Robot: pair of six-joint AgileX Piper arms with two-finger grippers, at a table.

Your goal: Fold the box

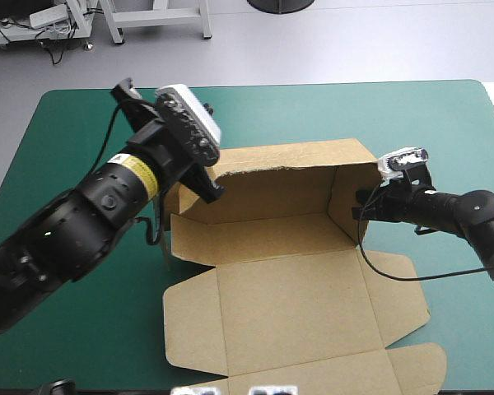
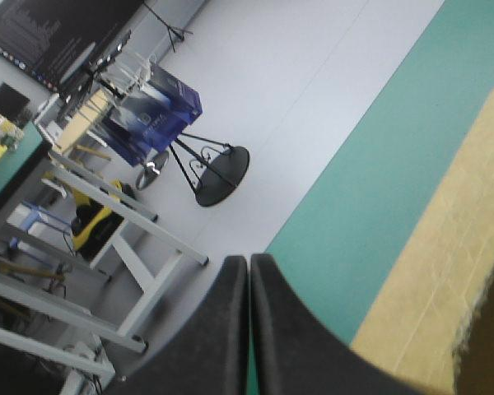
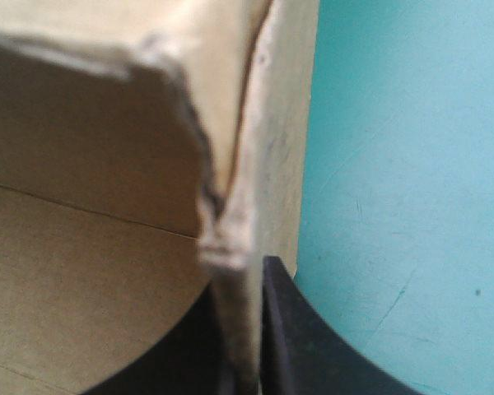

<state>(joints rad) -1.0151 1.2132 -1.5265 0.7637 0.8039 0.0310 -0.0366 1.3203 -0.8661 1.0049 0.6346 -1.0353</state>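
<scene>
The brown box (image 1: 296, 304) lies in the middle of the table, its back wall (image 1: 280, 185) and both short side walls raised and its lid and flaps flat toward the near edge. My left gripper (image 1: 209, 188) is shut and its tip is in the air above the back wall's left end. In the left wrist view the black fingers (image 2: 249, 267) meet with nothing between them, and the box's board (image 2: 432, 271) lies beside them. My right gripper (image 1: 365, 200) is shut on the right side wall (image 1: 344, 197), whose edge (image 3: 235, 239) runs between the fingers (image 3: 284, 321).
Bare teal-green cover (image 1: 445, 123) lies beyond and to the right of the box, and more (image 1: 82, 329) is on the left under my left arm. The box's front flaps (image 1: 412, 366) reach the table's near edge.
</scene>
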